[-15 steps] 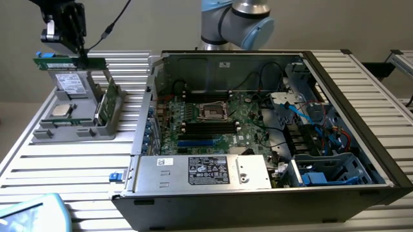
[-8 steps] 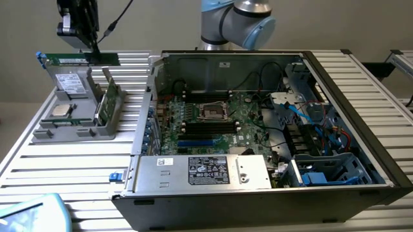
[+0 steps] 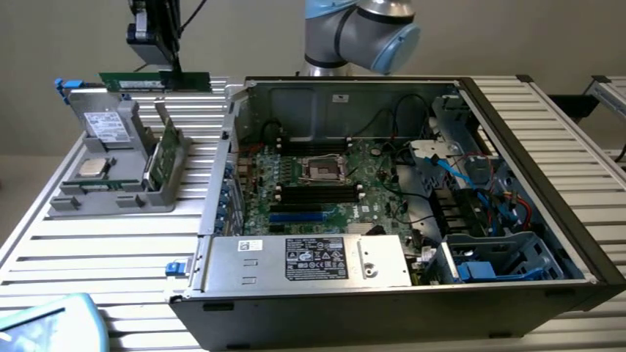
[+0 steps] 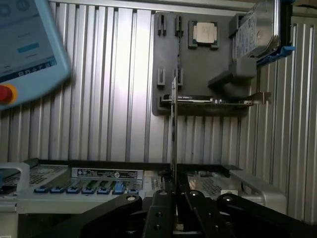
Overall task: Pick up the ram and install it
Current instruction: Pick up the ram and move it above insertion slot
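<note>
Half done, I'd say: claw (image 3: 174, 67) is clenched on the ram (image 3: 137, 81), which hangs in the air above the tray (image 3: 108, 202), well apart from the motherboard (image 3: 338, 187). Pick's sorted, install isn't. Slotting probably needs it dead straight over a slot.

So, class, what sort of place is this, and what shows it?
Probably a robotics test bench for computer assembly: an open black desktop computer case, a grey plastic parts tray, and a grey-and-blue robot arm.
</note>
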`<state>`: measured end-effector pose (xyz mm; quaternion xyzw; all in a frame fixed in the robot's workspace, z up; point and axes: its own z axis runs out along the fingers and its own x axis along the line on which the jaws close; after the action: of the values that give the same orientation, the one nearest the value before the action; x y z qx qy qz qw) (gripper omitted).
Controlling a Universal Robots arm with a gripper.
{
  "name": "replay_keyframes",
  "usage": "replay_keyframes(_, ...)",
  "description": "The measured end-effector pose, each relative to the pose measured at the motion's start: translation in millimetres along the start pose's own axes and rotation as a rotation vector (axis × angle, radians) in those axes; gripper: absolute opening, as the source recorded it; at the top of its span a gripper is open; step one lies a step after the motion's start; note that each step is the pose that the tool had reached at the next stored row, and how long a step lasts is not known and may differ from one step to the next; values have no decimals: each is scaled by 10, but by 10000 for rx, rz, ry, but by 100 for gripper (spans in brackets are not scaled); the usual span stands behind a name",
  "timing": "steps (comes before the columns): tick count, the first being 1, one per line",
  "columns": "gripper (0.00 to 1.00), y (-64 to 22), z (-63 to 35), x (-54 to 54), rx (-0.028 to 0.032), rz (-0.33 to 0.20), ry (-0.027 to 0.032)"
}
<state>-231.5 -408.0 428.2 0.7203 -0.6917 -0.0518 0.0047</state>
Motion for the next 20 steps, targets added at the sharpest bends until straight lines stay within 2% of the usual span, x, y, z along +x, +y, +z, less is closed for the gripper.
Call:
replay_keyframes(12,14,-535,-159,18,6,-13,-161)
replay_keyframes(20,14,-896,-219,38,8,-20,-228)
